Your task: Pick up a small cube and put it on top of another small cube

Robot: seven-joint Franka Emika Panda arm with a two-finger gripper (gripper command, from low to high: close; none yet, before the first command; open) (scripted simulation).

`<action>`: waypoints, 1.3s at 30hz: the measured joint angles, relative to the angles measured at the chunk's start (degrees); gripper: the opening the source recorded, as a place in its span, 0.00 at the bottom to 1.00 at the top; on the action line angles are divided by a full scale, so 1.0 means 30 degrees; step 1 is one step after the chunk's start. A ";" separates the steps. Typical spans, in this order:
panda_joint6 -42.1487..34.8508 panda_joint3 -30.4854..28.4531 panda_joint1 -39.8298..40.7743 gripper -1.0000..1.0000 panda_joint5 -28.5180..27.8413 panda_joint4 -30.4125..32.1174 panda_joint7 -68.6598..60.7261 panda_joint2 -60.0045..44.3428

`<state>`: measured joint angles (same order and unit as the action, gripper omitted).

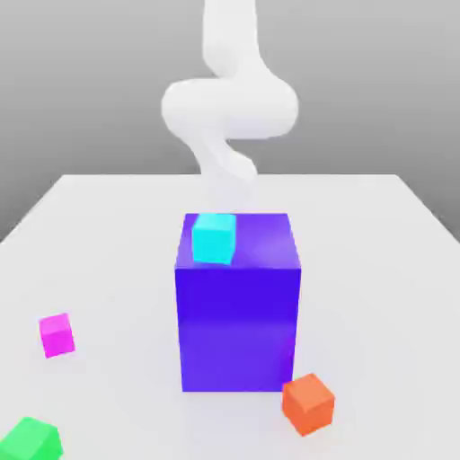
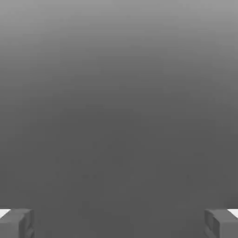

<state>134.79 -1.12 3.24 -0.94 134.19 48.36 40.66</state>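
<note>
The small magenta cube rests on the white table at the exterior view's left, apart from everything else. A small cyan cube sits on top of the big blue-purple block, near its left top edge. The white arm rises behind the block, and its hand is out of the exterior view, beyond the top edge. In the hand view my gripper is open: the grey fingertips stand far apart with only plain grey between them. No cube shows in that view.
An orange cube lies by the block's front right corner. A green cube lies at the front left corner of the exterior view, partly cut off.
</note>
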 joint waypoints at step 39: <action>1.1027 -0.2746 1.0484 0.00 0.3851 0.6643 0.2776 -1.8254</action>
<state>167.87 -9.36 34.70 10.62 154.12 56.68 -14.10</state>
